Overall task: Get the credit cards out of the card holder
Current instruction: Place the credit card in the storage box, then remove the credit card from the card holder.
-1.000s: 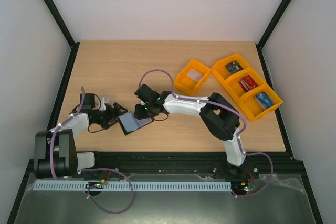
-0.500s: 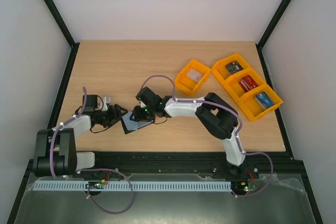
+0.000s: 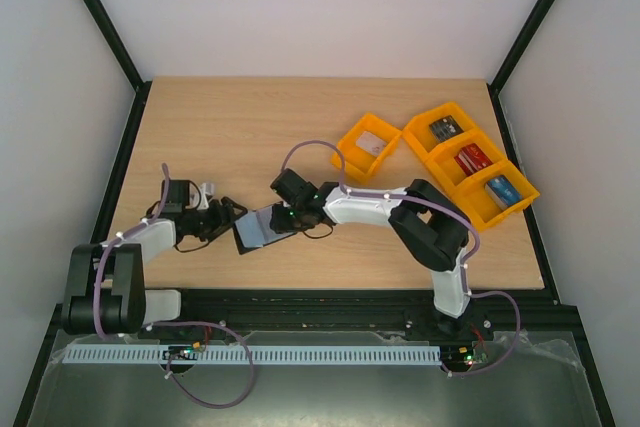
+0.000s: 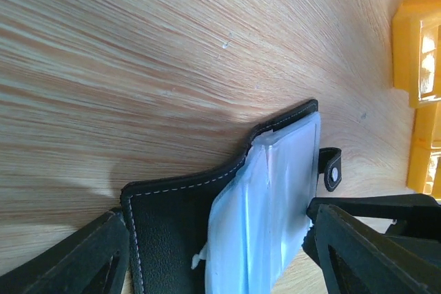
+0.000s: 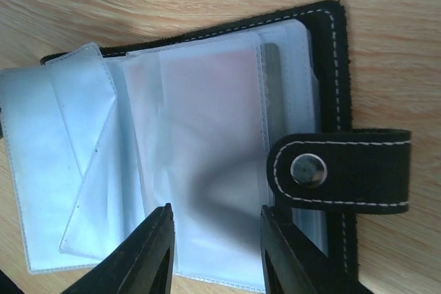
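**Card holder.** The card holder (image 3: 262, 230) lies open on the wooden surface (image 3: 230, 117), near the front edge, between the 2 tools. Its black cover (image 4: 172, 228) faces down. The pale blue-grey clear pockets (image 5: 200, 129) are fanned upward across it. The closing tab (image 5: 344, 169) with its metal snap lies folded over 1 side of the pockets. A faint pink tint shows through the middle pocket; whether that is a card cannot be told.

**Left tool.** The left tool (image 4: 217, 219) straddles the card holder with its jaws wide. One finger sits at the stitched edge of the cover and the other at the far edge of the pockets. Whether they clench the card holder or merely stand beside it cannot be told.

**Right tool.** The right tool (image 5: 215, 217) is over the pockets, jaws partly apart and released. A flat pocket sheet shows in the gap, and nothing is pinched between the fingers. Whether the tips touch the sheet cannot be told.

**Trays.** A single orange tray (image 3: 352, 159) holds 1 pale item (image 3: 372, 143). Just beside it, an orange tray of 3 compartments (image 3: 418, 145) holds a dark item (image 3: 445, 129), a red card (image 3: 472, 158) in the middle compartment, and a blue item (image 3: 502, 190). Both trays stand well apart from the card holder, to the right rear.
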Robot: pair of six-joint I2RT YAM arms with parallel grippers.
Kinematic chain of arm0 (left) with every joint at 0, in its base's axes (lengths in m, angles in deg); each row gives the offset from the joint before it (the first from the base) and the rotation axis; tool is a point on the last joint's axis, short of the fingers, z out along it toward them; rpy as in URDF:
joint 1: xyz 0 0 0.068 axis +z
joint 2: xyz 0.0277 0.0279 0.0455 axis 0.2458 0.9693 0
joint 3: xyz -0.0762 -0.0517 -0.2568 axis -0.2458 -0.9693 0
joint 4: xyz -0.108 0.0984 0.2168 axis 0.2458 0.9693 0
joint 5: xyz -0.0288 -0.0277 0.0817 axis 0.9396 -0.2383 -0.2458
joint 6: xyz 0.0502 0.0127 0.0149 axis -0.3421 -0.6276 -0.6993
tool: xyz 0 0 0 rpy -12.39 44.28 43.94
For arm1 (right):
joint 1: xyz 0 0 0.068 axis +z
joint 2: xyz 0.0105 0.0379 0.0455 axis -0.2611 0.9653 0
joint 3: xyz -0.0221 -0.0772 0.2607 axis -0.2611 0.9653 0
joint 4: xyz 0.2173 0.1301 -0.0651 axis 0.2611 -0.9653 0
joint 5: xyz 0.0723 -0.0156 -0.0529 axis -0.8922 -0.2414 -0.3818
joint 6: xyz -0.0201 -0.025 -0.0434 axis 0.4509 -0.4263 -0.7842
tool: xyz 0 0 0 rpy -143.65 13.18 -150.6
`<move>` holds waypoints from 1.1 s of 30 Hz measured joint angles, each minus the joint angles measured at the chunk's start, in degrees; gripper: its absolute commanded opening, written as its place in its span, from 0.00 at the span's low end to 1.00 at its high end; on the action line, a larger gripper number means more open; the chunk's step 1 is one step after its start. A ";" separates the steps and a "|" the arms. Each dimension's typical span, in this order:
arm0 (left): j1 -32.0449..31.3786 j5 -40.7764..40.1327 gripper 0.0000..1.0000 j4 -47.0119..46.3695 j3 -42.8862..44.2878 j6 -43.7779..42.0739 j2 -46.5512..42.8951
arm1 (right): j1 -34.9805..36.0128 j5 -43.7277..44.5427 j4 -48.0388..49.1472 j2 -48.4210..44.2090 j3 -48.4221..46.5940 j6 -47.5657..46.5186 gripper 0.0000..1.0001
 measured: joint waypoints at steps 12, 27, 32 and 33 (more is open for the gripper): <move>-1.90 -0.59 0.48 -2.95 0.00 0.46 2.29 | 1.99 -5.97 4.96 3.45 -2.45 0.44 0.32; -2.43 -1.38 0.02 4.74 4.85 -6.64 3.56 | -3.82 -12.48 11.69 -5.62 5.42 1.03 0.34; -3.45 1.81 0.02 14.93 22.18 -19.41 5.14 | -13.22 -13.29 13.94 -19.37 9.16 -2.21 0.38; -3.63 2.67 0.02 17.42 26.25 -22.86 5.20 | -14.91 -13.35 14.53 -21.99 9.25 -3.26 0.40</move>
